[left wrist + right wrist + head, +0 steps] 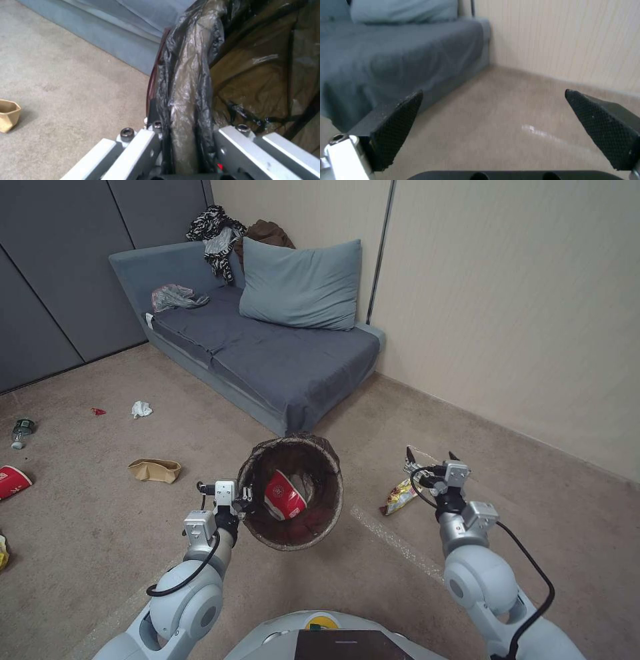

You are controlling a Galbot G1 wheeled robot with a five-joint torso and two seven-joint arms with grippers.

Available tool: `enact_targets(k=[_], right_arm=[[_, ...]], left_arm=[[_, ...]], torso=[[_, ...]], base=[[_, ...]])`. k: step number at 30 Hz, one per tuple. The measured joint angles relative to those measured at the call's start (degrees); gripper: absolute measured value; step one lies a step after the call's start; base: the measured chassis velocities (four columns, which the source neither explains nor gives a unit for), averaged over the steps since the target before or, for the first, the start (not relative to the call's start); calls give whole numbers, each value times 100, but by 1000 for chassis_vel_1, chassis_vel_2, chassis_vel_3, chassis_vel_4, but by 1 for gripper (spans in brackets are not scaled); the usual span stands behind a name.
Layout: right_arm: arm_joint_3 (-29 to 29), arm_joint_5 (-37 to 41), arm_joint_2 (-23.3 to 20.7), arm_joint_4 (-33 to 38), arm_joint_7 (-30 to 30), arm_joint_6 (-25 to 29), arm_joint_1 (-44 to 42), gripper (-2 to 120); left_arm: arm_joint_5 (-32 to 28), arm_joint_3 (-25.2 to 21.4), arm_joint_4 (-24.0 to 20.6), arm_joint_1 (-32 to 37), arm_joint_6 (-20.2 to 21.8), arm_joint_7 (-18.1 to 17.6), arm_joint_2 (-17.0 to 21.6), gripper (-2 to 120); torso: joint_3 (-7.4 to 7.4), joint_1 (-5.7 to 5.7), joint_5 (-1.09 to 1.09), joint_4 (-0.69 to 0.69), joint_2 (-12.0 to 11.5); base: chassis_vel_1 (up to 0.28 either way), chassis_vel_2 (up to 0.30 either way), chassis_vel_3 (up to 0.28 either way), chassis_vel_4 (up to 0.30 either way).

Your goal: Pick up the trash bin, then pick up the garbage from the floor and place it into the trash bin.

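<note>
Both arms (190, 593) are pale grey with rounded joints and looped black cables. The right gripper (506, 127) has black, cross-hatched wedge fingers (395, 125). The left gripper (186, 150) shows silver-grey bars with dark socket screws (127, 131).

The trash bin (291, 493) wore a dark brown-black liner, glossy where it folded over the rim. A red-and-white paper cup (285, 495) lay inside it. On the beige carpet (100, 513) were a tan paper bag (155, 470), a white tissue wad (141, 409), a tiny red scrap (99, 411), a second red cup (12, 481), a green-labelled clear bottle (21, 432) and a yellow snack wrapper (399, 497). The sofa (280, 360) was slate blue, its pillow (300, 283) paler blue-grey. A black-and-white zebra-striped cloth (215, 237) hung on the backrest. The right tool (493, 125) had black, cross-hatched pads (395, 127).
</note>
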Motion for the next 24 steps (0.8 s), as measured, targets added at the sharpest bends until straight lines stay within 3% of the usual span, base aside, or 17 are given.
enact_targets(k=[5, 12, 24], right_arm=[[-203, 1026, -342, -321, 405, -729, 511, 100], [-490, 1496, -583, -1389, 389, -878, 1083, 100], [-938, 1802, -134, -2676, 410, -1035, 1845, 100]], left_arm=[[26, 2, -20, 39, 0, 32, 2, 2], [45, 11, -30, 60, 0, 57, -5, 2], [61, 30, -13, 81, -7, 89, 12, 2]], torso=[[0, 0, 0, 2, 0], [0, 0, 1, 0, 0], [0, 0, 0, 1, 0]], base=[[0, 0, 0, 0], [0, 0, 0, 0], [0, 0, 0, 0]])
